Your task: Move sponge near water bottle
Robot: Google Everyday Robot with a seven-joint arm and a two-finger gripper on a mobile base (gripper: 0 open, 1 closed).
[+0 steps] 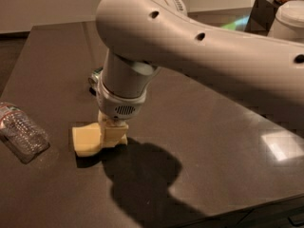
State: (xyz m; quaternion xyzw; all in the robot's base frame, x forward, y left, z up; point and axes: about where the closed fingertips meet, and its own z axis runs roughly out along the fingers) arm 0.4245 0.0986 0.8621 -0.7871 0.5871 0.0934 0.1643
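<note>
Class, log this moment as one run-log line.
end effector: down at sponge | sponge: on table, apart from water bottle

We count one gripper (113, 133), set down on the right end of one sponge (85, 140). Left of the gripper lies one water bottle (21, 133). Behind the gripper is one can (94, 77), mostly hidden, and all stand on one table (213, 141).
</note>
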